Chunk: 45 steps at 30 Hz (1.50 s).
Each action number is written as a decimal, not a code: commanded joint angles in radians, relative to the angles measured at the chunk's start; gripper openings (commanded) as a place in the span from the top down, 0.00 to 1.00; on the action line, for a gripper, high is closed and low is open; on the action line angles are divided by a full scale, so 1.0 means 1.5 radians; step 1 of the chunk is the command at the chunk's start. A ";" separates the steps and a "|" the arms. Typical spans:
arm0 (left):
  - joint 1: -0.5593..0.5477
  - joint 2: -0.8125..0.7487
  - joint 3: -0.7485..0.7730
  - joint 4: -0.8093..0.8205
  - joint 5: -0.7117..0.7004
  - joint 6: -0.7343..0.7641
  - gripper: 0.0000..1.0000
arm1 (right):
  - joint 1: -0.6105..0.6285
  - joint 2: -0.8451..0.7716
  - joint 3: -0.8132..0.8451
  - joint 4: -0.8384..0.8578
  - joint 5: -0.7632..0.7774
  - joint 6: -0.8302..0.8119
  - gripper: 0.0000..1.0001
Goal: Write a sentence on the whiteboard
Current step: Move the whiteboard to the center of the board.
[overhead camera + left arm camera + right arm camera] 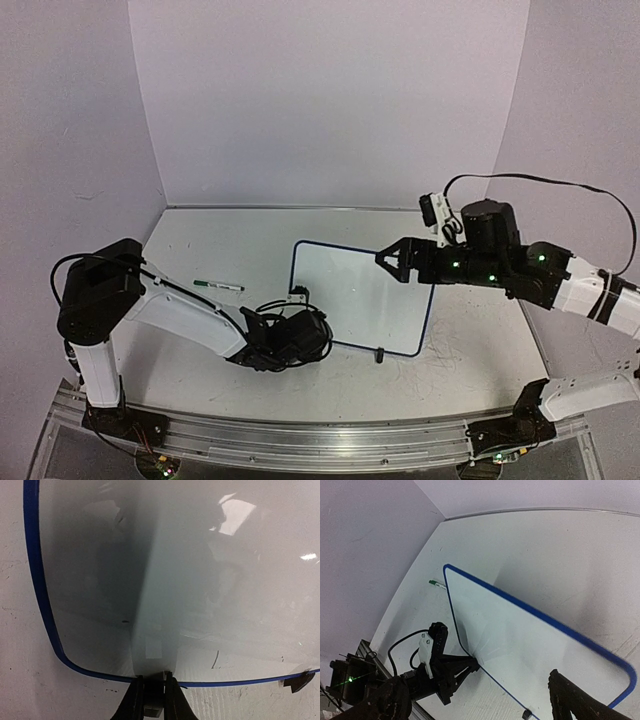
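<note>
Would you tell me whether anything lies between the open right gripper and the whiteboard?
Nothing visible does: the right gripper hangs open over the bare right part of the whiteboard, while the left gripper pinches its near-left rim, well clear.

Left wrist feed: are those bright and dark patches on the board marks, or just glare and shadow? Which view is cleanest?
Left wrist: reflections, not ink. There are bright glare patches at the top right of the whiteboard and a dark shadow band left of centre. Top external: even light, the board reads blank, the cleanest view. Right wrist: tilted, glare-free, the board's nearest blue edge slightly soft.
</note>
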 commanded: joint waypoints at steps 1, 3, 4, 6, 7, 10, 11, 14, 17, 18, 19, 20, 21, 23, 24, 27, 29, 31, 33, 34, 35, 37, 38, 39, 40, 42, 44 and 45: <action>-0.008 -0.013 0.002 -0.014 -0.042 -0.098 0.97 | 0.073 0.032 0.010 0.015 0.066 0.023 0.02; -0.010 -0.015 0.004 -0.014 -0.043 -0.103 0.97 | 0.102 0.052 0.003 0.002 0.100 0.034 0.02; -0.012 -0.017 0.006 -0.014 -0.042 -0.104 0.97 | 0.115 0.062 -0.001 -0.008 0.115 0.041 0.02; -0.018 -0.017 0.012 -0.016 -0.046 -0.104 0.97 | 0.136 0.085 -0.016 -0.022 0.127 0.052 0.02; -0.022 -0.017 0.014 -0.015 -0.048 -0.103 0.96 | 0.144 0.092 -0.027 -0.025 0.132 0.057 0.02; -0.028 -0.017 0.023 -0.016 -0.045 -0.092 0.86 | 0.157 0.098 -0.070 -0.021 0.140 0.077 0.04; -0.029 -0.018 0.025 -0.016 -0.042 -0.088 0.81 | 0.158 0.097 -0.086 -0.017 0.137 0.086 0.07; -0.036 -0.023 0.026 -0.016 -0.040 -0.081 0.71 | 0.158 0.094 -0.132 0.000 0.125 0.108 0.16; -0.037 -0.031 0.030 -0.015 -0.037 -0.064 0.64 | 0.161 0.100 -0.168 0.021 0.117 0.128 0.23; -0.037 -0.036 0.029 -0.015 -0.035 -0.059 0.61 | 0.162 0.106 -0.173 0.023 0.115 0.134 0.26; -0.038 -0.043 0.028 -0.015 -0.032 -0.054 0.59 | 0.165 0.111 -0.178 0.026 0.113 0.140 0.29; -0.038 -0.052 0.025 -0.015 -0.029 -0.051 0.57 | 0.167 0.115 -0.183 0.031 0.110 0.144 0.34; -0.038 -0.063 0.021 -0.014 -0.026 -0.047 0.54 | 0.170 0.118 -0.186 0.040 0.106 0.149 0.38; -0.039 -0.088 0.009 -0.011 -0.020 -0.038 0.48 | 0.174 0.125 -0.194 0.060 0.100 0.162 0.43; -0.039 -0.102 0.000 -0.009 -0.017 -0.035 0.45 | 0.177 0.130 -0.197 0.067 0.099 0.171 0.44; -0.038 -0.150 -0.036 0.002 -0.007 -0.024 0.36 | 0.194 0.151 -0.199 0.085 0.108 0.202 0.45; -0.038 -0.183 -0.066 0.025 -0.001 -0.006 0.32 | 0.208 0.171 -0.195 0.085 0.133 0.227 0.46; -0.038 -0.209 -0.086 0.049 0.002 0.024 0.28 | 0.217 0.188 -0.191 0.085 0.163 0.256 0.47; -0.039 -0.226 -0.096 0.059 -0.002 0.048 0.25 | 0.222 0.208 -0.186 0.085 0.194 0.280 0.48; -0.038 -0.232 -0.097 0.059 -0.004 0.056 0.24 | 0.225 0.219 -0.184 0.085 0.209 0.292 0.49; -0.038 -0.240 -0.099 0.060 -0.005 0.062 0.24 | 0.227 0.230 -0.182 0.084 0.224 0.301 0.49; -0.039 -0.255 -0.105 0.063 -0.007 0.070 0.23 | 0.229 0.250 -0.179 0.079 0.254 0.317 0.53; -0.039 -0.261 -0.109 0.065 -0.008 0.072 0.23 | 0.230 0.259 -0.179 0.079 0.266 0.322 0.55; -0.039 -0.270 -0.115 0.066 -0.009 0.072 0.23 | 0.230 0.267 -0.178 0.079 0.277 0.323 0.59; -0.039 -0.278 -0.121 0.067 -0.011 0.072 0.23 | 0.230 0.278 -0.175 0.078 0.286 0.323 0.63; -0.038 -0.295 -0.137 0.070 -0.015 0.071 0.22 | 0.230 0.296 -0.168 0.080 0.301 0.320 0.67; -0.038 -0.311 -0.155 0.074 -0.022 0.071 0.21 | 0.232 0.306 -0.166 0.088 0.319 0.311 0.68; -0.038 -0.317 -0.163 0.076 -0.026 0.072 0.20 | 0.233 0.308 -0.168 0.094 0.327 0.308 0.68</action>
